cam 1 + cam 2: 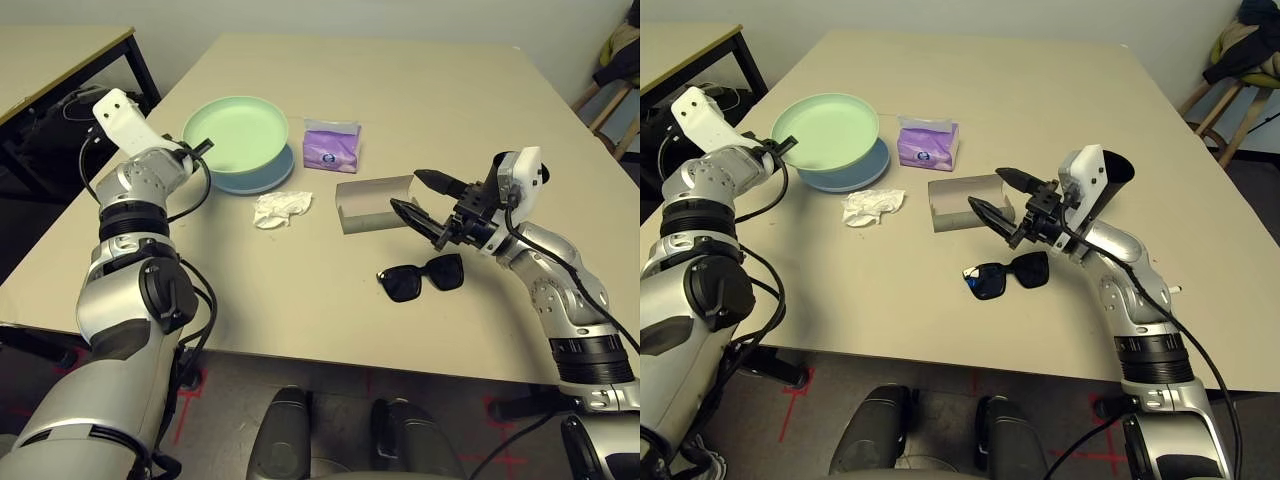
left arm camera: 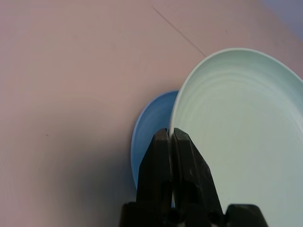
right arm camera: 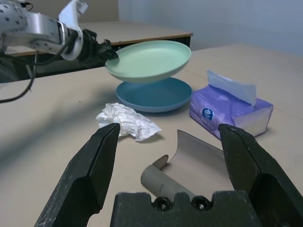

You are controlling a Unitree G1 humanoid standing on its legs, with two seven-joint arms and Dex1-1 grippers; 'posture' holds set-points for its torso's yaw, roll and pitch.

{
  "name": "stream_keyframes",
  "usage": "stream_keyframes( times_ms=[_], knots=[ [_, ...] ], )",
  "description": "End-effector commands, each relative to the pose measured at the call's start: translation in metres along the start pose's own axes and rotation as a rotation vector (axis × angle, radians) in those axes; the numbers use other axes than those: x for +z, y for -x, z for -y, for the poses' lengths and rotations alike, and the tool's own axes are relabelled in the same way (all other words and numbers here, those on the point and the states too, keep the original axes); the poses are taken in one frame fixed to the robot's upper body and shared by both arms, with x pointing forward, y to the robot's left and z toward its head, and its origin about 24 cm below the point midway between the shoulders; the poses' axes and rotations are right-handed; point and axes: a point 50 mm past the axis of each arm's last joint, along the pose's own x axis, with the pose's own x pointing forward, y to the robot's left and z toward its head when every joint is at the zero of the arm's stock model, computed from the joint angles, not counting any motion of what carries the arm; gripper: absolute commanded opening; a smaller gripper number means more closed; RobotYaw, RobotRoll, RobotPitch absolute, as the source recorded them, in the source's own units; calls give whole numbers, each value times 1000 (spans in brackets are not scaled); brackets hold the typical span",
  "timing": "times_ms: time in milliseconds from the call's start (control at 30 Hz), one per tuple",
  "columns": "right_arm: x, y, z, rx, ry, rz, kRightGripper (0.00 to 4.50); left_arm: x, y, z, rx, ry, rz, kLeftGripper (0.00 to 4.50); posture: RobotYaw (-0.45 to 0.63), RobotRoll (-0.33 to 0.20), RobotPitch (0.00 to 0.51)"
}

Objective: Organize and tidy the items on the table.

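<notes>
My left gripper (image 1: 200,148) is shut on the rim of the pale green plate (image 1: 238,133). It holds the plate tilted just above the pale blue plate (image 3: 154,94), which lies on the table (image 1: 420,90). My right gripper (image 1: 408,192) is open and hovers at the right end of the open grey-brown glasses case (image 1: 372,203) without touching it. The black sunglasses (image 1: 422,277) lie just in front of that gripper. Crumpled white tissue (image 1: 281,208) lies between the plates and the case. The purple tissue pack (image 1: 331,146) stands to the right of the plates.
A smaller table with black legs (image 1: 50,50) stands off to the left, with cables below it. A chair with clothing (image 1: 612,80) is at the far right. A black cup-like shape (image 1: 1120,167) shows behind my right wrist. The table's far half is bare.
</notes>
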Motion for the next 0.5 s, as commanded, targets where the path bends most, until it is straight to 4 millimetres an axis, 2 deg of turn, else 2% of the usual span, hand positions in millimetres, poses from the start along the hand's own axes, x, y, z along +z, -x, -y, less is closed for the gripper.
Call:
stream_keyframes(
  times_ms=[33, 167, 200, 267, 400, 500],
  knots=[
    [0, 2, -3, -4, -8, 1, 4500, -8, -3, 5, 4, -21, -5, 25, 189, 0, 67],
    [0, 4, -2, -27, -3, -1, 4500, -12, -5, 4, -21, -59, -4, 25, 183, 0, 61],
    [0, 5, 0, -44, 3, -9, 4500, -14, -5, 5, -34, -82, -7, 252, 184, 0, 60],
    [-1, 6, 3, -78, 8, -32, 4500, -16, -5, 6, -67, -177, -2, 754, 186, 0, 60],
    [-7, 6, 2, -88, -4, -67, 4500, -20, -4, 9, -177, -330, -13, 2309, 196, 0, 59],
    [-7, 4, 1, -88, -11, -56, 4500, -20, -3, 3, -227, -385, -40, 3472, 200, 0, 59]
  ],
)
